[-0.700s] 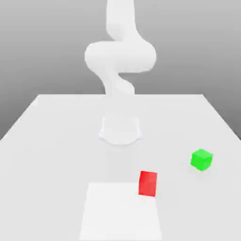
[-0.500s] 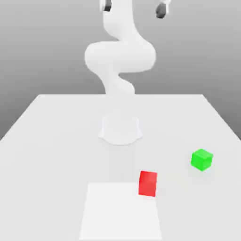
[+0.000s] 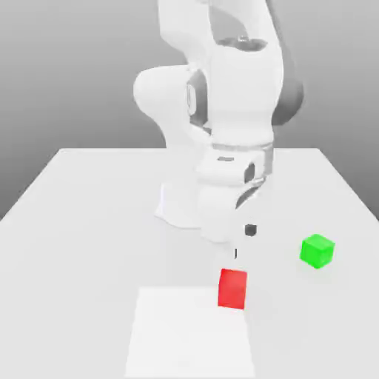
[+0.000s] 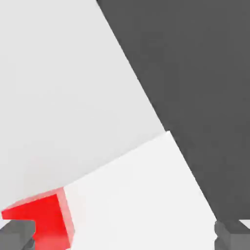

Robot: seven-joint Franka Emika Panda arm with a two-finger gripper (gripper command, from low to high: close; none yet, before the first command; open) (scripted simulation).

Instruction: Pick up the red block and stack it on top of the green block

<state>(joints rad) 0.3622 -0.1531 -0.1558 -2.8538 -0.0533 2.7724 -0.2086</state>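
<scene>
One red block [image 3: 232,288] and one green block [image 3: 317,251] sit well apart on the table [image 3: 89,222]; the gripper [image 4: 124,235] hangs spread wide, holding nothing.

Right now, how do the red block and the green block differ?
The red block is red and touches the edge of a brighter white square patch; the green block is green, on the plain table further toward the exterior view's right. The open gripper hangs above the red block, not the green block. Both are similar-sized cubes resting flat.
</scene>
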